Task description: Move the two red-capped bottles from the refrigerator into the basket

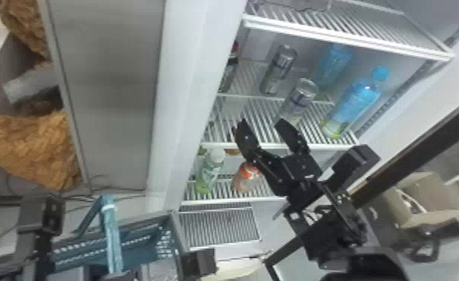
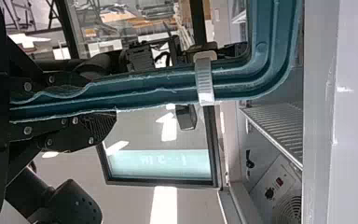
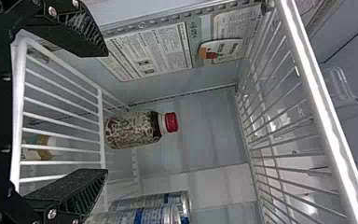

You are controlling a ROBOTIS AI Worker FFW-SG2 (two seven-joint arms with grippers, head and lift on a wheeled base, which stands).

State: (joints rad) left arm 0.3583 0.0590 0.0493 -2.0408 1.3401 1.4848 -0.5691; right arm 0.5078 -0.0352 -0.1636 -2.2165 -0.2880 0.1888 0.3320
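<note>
In the head view, my right gripper [image 1: 264, 130] stands open in front of a refrigerator shelf, left of the blue bottle. My right gripper [image 3: 106, 113] has nothing between its fingers in its wrist view. A red-capped bottle [image 3: 133, 130] stands upright deeper on the shelf, beyond the fingertips; in the head view, a red-capped bottle [image 1: 231, 69] is partly covered by the refrigerator's left edge. My left gripper [image 1: 40, 231] is at the lower left by the blue basket [image 1: 139, 239]. In the left wrist view, my left gripper [image 2: 105, 99] is shut on the basket handle [image 2: 168, 89].
Two silver cans [image 1: 278, 69] and blue-capped bottles [image 1: 356, 101] stand near the right gripper, with a wire shelf [image 1: 348, 37] above. Lower down are a green bottle [image 1: 210, 172] and an orange-labelled bottle [image 1: 245, 177]. The white refrigerator side [image 1: 191, 93] borders the opening.
</note>
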